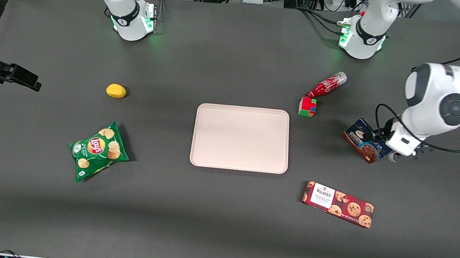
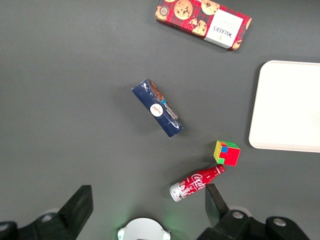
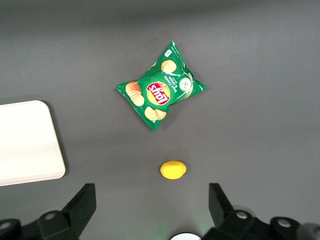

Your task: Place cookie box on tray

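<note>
Nearest the front camera lies the red tartan Walkers box, flat on the dark surface. It is a decoy, not the box the task wants.

Starting from the parked arm's end, there is a lemon. A green chips bag lies nearer the camera than the lemon. The tray sits mid-surface with nothing on it. Next comes a colour cube, with a red bottle lying just beside it, farther from the camera.

The cookie box rests on the surface toward the working arm's end, well apart from the tray. It appears to lie on a long narrow side, skewed to the tray's edges.

The step in hand looks like the approach, since nothing is grasped yet. The left arm is folded at the elbow, its wrist turned down over the surface close beside the cookie box. Its claw hangs above the surface with fingers spread wide and nothing between them (the wrist view shows the box apart from both).

The next move probably calls for centring over the box, turning the wrist to square the fingers across its narrow width, then descending and closing.
</note>
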Available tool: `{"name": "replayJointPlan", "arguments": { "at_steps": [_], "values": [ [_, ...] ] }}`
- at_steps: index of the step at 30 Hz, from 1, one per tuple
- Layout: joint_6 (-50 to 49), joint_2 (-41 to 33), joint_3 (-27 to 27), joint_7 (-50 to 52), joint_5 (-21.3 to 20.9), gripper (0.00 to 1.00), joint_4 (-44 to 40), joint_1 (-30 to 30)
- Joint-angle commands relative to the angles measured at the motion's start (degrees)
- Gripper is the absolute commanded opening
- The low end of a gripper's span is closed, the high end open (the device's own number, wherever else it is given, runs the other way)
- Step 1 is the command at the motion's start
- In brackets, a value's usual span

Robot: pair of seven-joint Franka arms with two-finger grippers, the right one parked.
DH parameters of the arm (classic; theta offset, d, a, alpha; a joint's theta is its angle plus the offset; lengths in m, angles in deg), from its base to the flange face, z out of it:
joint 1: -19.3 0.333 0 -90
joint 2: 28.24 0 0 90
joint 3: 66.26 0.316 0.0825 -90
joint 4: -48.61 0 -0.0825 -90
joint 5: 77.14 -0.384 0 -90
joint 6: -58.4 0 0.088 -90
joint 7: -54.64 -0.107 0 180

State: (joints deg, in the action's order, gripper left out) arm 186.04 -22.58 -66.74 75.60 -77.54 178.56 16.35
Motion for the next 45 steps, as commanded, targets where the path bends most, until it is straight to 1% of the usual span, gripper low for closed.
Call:
{"name": "replayJointPlan", "arguments": {
  "at_steps": [1,4,5,6,8,9,10,11,15,23,28,30,32,35,38,45],
  "values": [
    [8.2,1.8,0.1,1.0,-0.4,1.0,4.4,-0.1],
    [12.5,3.0,0.1,1.0,-0.4,1.0,6.1,-0.1],
    [13.3,3.4,0.1,1.1,-0.4,0.93,6.2,-0.1],
    [13.5,3.7,0.2,1.1,-0.4,0.81,6.2,-0.1],
    [13.7,3.8,0.3,1.5,-0.4,0.34,6.2,-0.1],
    [13.7,3.8,0.2,1.5,-0.4,0.22,6.2,-0.1],
    [13.7,3.8,0.2,1.6,-0.4,0.16,6.2,-0.1],
    [13.6,3.7,0.2,1.6,-0.4,0.12,6.2,-0.1],
    [13.8,3.8,0.2,1.7,-0.4,0.09,6.1,-0.2],
    [12.6,3.5,0.2,1.7,-0.4,0.08,5.5,-0.2],
    [10.0,1.2,-0.1,1.7,-0.4,0.08,3.0,-0.5],
    [6.2,0.2,-0.3,1.7,-0.4,0.08,0.6,-0.7],
    [0.8,-0.6,-0.4,1.5,-0.4,0.08,-3.6,-0.7],
    [-9.6,-0.4,-1.0,1.4,-0.5,0.08,-11.5,-0.8],
    [-17.7,-0.1,-2.2,1.4,-0.5,0.08,-19.1,-0.8],
    [-30.2,0.0,-6.1,2.5,-0.4,0.07,-30.9,-0.8]
  ]
}}
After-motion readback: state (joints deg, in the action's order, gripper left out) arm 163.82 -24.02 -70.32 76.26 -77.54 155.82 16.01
